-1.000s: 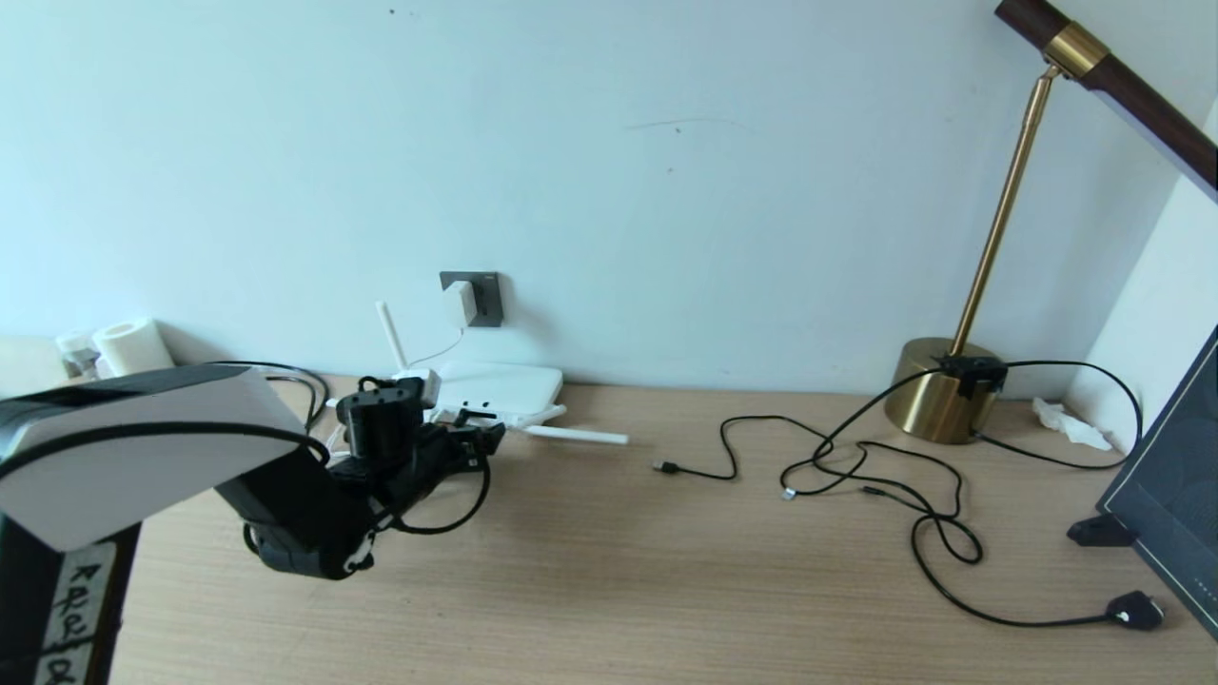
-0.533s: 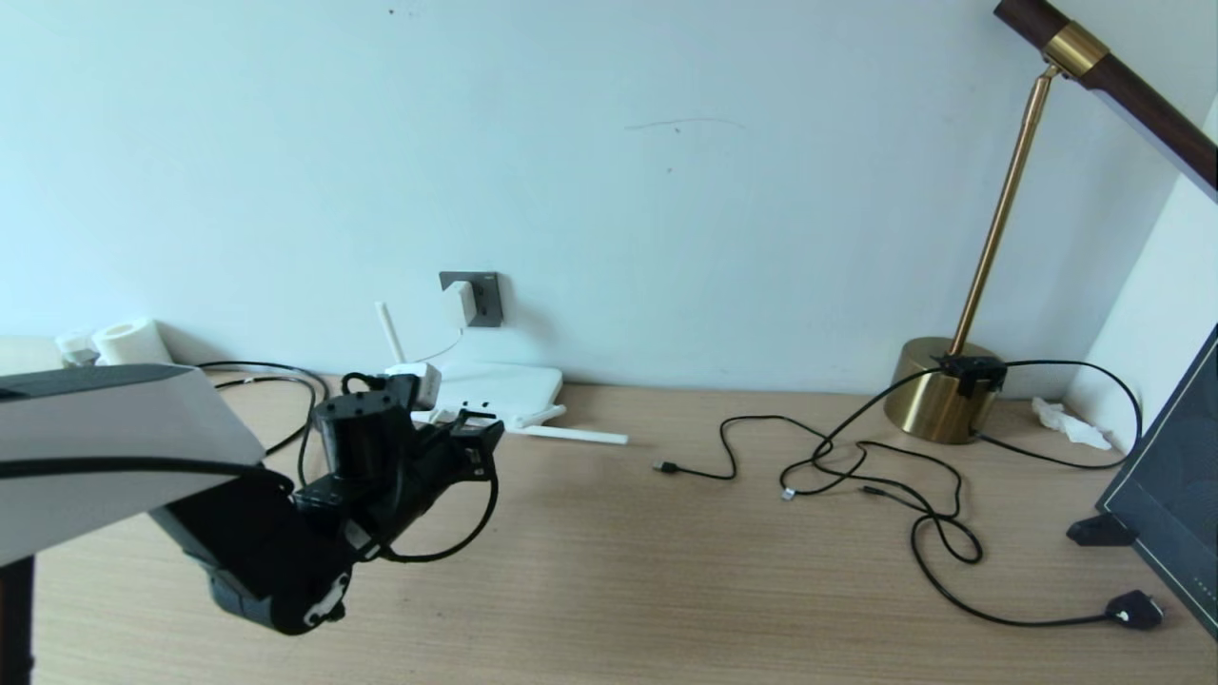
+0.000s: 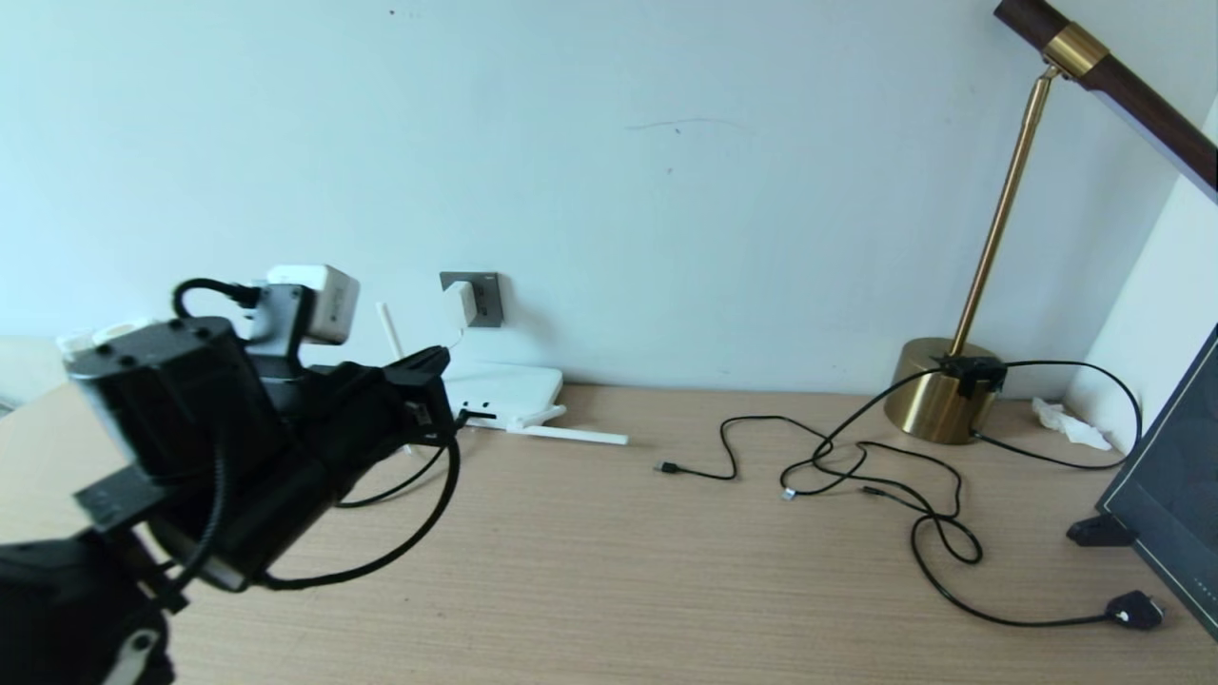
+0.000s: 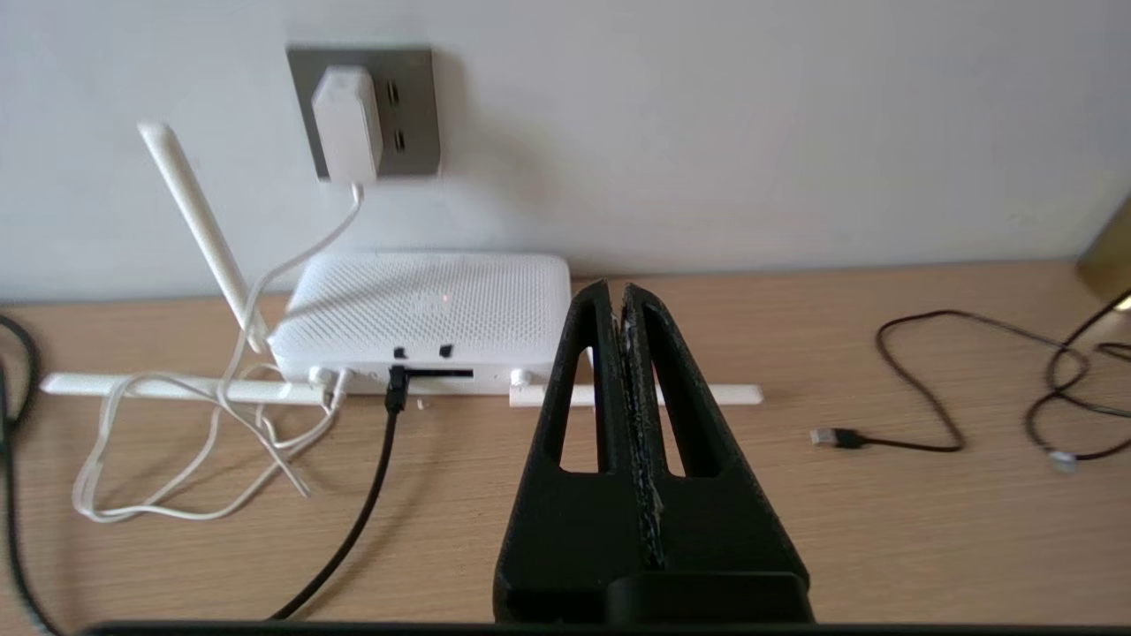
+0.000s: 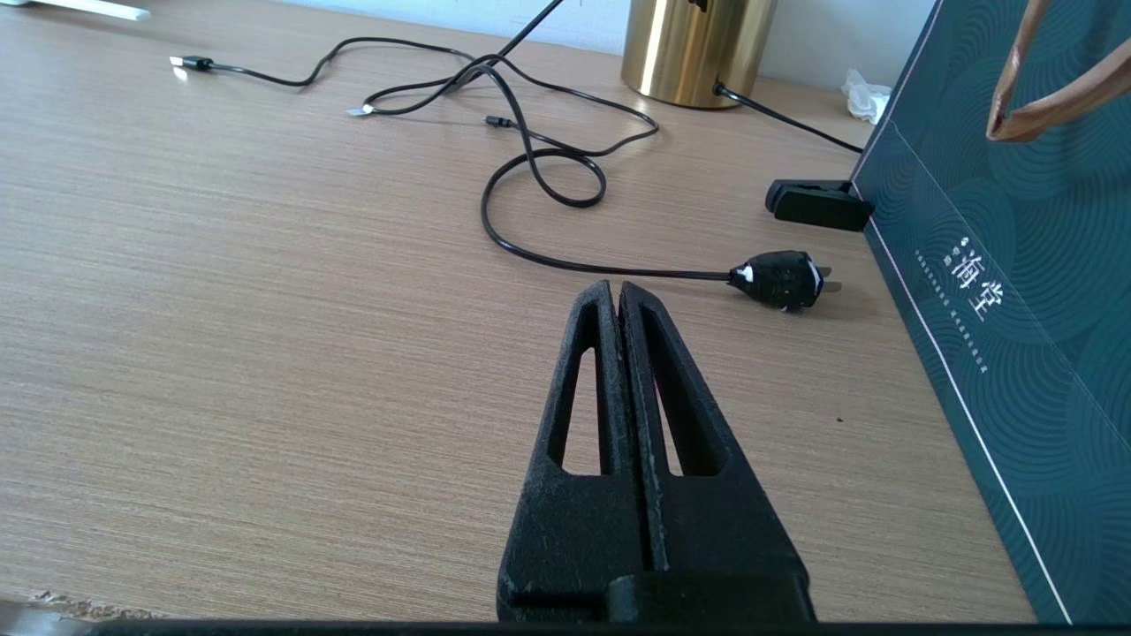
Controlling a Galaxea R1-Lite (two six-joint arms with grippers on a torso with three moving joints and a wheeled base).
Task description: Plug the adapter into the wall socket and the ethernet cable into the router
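1. Our left hand (image 4: 618,296) hangs above the desk (image 3: 609,571) in front of the router (image 4: 424,309), its fingers pressed together with nothing between them. By our reading both connections are made and this hand has no grip left to keep.
2. The adapter (image 4: 346,124) sits in the wall socket (image 4: 411,110), flush against the plate, and its thin white cord (image 4: 221,424) drops to the router and loops loosely on the desk. That slack keeps any pull off the plug.
3. The ethernet cable (image 4: 371,477) runs up to a port on the router's front edge, its plug (image 4: 397,389) in the opening. We judge it seated, though how deep it sits is hard to make out.
4. Our right hand (image 5: 618,296) rests low over the desk well off to the right, fingers together and empty, near a loose black mains plug (image 5: 778,278) and a dark green bag (image 5: 1016,265).
5. In the head view our own left arm blocks the router's left side but not the ethernet port. One antenna (image 4: 199,221) stands tilted; the others lie flat along the desk. The ethernet cable's far end is cut off.
6. A brass lamp (image 3: 942,390) and thinner black cables (image 3: 856,466) lie well apart from the router.
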